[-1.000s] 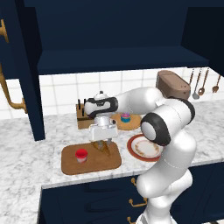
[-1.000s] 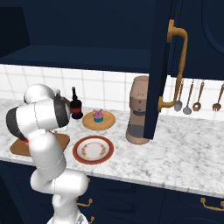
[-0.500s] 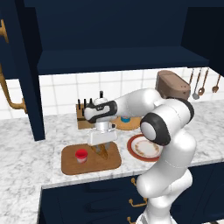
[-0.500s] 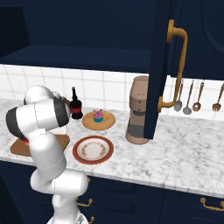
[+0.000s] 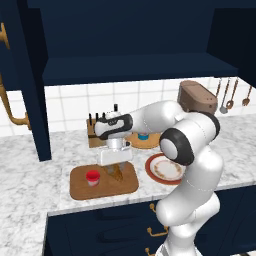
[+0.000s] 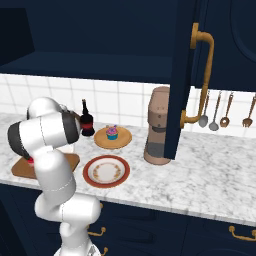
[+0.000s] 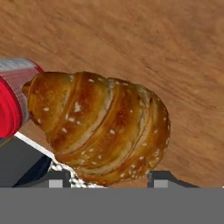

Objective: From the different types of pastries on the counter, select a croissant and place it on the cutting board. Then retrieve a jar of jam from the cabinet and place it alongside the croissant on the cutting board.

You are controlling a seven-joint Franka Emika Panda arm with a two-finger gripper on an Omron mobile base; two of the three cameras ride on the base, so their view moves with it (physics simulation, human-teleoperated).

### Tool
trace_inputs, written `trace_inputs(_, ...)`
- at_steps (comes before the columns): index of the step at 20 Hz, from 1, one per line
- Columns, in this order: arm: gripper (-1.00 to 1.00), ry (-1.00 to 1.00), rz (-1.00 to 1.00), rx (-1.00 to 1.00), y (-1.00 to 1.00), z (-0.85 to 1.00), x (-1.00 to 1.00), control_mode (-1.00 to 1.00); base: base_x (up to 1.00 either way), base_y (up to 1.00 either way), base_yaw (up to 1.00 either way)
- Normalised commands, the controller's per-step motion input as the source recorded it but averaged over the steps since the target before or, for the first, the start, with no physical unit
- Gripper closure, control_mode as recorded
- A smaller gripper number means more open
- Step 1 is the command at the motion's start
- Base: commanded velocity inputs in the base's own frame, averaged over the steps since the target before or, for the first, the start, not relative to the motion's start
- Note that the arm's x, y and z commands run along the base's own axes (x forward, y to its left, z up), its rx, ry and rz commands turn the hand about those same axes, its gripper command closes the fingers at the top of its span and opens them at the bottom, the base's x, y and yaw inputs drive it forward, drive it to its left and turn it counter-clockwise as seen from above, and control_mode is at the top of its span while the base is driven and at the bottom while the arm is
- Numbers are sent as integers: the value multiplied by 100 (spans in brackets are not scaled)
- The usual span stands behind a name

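In the left base view the gripper (image 5: 116, 171) pinched the croissant (image 5: 117, 173) above the cutting board (image 5: 80, 186); the hand view revealed its seeded crust (image 7: 105, 124) beside the jam jar (image 7: 13, 100).

navy cabinets (image 6: 125, 30) | white tile wall (image 5: 125, 100) | marble counter (image 6: 210, 185)

Two rear base views sharing the counter (image 5: 30, 185); close downward hand view.
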Motion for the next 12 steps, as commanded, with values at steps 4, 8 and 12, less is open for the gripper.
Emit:
trace_inputs(4, -100, -9, -1, 0, 0, 13, 0, -100, 0, 0, 0)
trace_inputs(8, -100, -11, 0, 0, 0, 38, 0, -100, 0, 0, 0)
trace_inputs(12, -100, -10, 0, -1, -4, 39, -6, -100, 0, 0, 0)
